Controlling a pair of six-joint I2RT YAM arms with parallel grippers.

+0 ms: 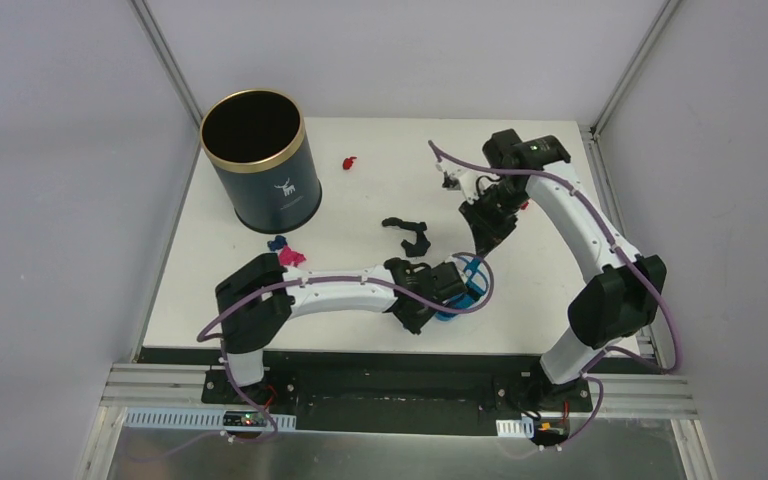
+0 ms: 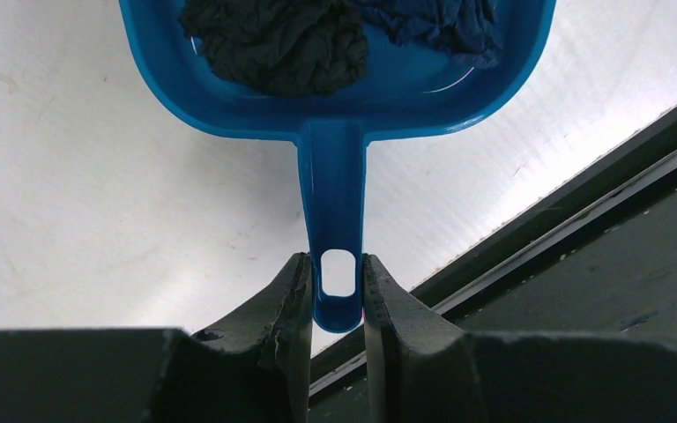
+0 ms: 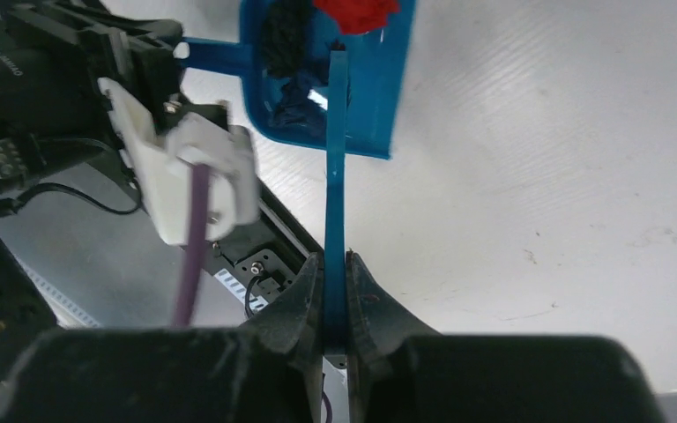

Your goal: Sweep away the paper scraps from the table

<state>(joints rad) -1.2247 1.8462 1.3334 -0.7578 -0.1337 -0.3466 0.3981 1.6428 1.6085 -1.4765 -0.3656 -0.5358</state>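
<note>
Left fingers (image 2: 286, 308): narrow, clamped on the dustpan (image 2: 331, 167) handle.
Right fingers (image 3: 304, 304): nearly closed, pinching the brush (image 3: 336, 194) handle.
Paper scraps (image 2: 273, 44): some in the dustpan, others on the bench (image 1: 380, 180).

One camera looks down on the whole table (image 1: 360, 200); both wrist cameras closely face the same blue dustpan (image 2: 331, 167).

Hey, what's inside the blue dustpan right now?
A black crumpled scrap and a dark blue scrap lie in the dustpan; the right wrist view shows a red scrap there. The brush handle covers a strip of the pan, and both views crop it, so more may sit unseen.
</note>
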